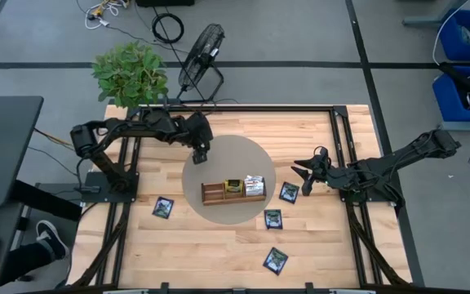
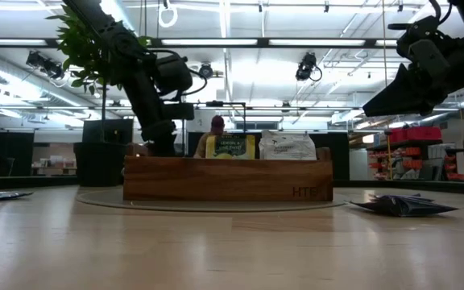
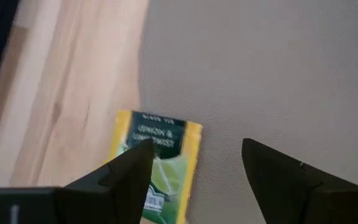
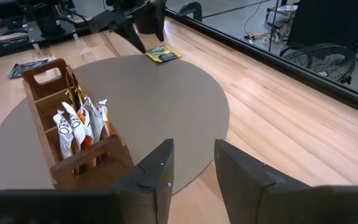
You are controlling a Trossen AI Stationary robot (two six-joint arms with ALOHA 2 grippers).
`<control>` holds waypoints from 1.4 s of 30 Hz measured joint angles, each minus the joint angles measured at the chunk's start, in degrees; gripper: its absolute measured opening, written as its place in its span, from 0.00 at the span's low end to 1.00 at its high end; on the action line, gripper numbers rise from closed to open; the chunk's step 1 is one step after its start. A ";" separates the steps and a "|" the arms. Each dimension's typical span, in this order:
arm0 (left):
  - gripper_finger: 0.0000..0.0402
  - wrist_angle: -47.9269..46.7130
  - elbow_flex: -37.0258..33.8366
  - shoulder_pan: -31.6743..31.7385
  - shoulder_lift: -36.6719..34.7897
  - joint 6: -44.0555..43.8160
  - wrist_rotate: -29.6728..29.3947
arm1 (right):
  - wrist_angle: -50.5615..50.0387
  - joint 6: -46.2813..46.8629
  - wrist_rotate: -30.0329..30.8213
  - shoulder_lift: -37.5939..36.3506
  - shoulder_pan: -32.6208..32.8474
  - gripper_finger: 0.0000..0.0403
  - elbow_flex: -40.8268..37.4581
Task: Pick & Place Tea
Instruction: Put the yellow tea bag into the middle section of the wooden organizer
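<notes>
A yellow tea sachet [image 3: 157, 158] lies flat at the far-left rim of the round grey mat [image 1: 219, 214], partly on the mat and partly on the wood. My left gripper [image 3: 197, 168] hangs open just above it, pointing steeply down, one finger in front of the sachet, and touches nothing. The wooden tray [image 2: 228, 179] stands on the mat, with yellow [image 1: 233, 187] and white-and-orange sachets [image 4: 79, 127] upright in its compartments. My right gripper [image 4: 194, 168] waits open by the table's right edge, holding nothing. The same yellow sachet [image 4: 162, 54] also shows in the right wrist view, below the left gripper [image 4: 132, 28].
Black sachets lie flat on the wooden table: one left of the mat [image 1: 163, 207], one right of the tray [image 1: 289, 193], two nearer the front [image 1: 273, 219] [image 1: 276, 260]. A potted plant [image 1: 129, 73] and a fan [image 1: 201, 49] stand beyond the far edge.
</notes>
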 joint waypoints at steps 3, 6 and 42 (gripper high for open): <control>0.62 0.14 0.00 0.70 0.11 0.80 0.21 | -0.05 0.13 0.02 0.00 0.00 0.31 0.00; 0.62 1.40 0.00 0.87 1.42 2.19 0.36 | -0.14 0.19 0.01 0.00 0.00 0.31 0.00; 0.39 5.10 0.04 2.01 7.08 4.41 0.58 | 0.09 1.68 0.17 2.99 -0.01 0.31 0.00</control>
